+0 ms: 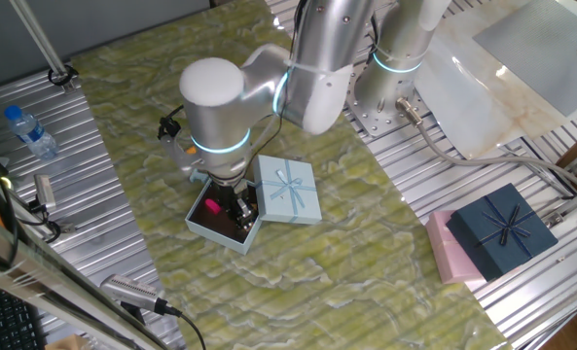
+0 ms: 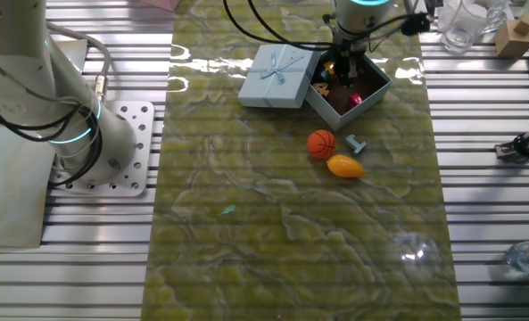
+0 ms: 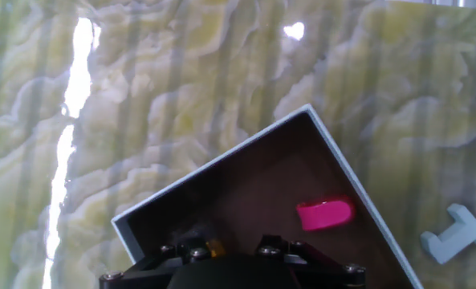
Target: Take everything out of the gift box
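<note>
The claw (image 2: 343,69), its jaws partly open, dips into the open pale-blue gift box (image 2: 377,86), where a small magenta piece (image 3: 325,214) lies toward three o'clock, likely light, stiff and slippery, best pinched across its short sides.

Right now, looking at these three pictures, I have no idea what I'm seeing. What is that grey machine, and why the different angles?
It is a robot arm whose two-finger gripper reaches down into an open pale-blue gift box. Two pictures come from fixed cameras on opposite sides of the table; the third comes from a camera on the hand, looking down. The lid lies beside the box. An orange ball, a yellow fruit and a small grey-blue piece are already out on the table. A magenta piece remains inside. I cannot tell whether the gripper holds anything.
</note>
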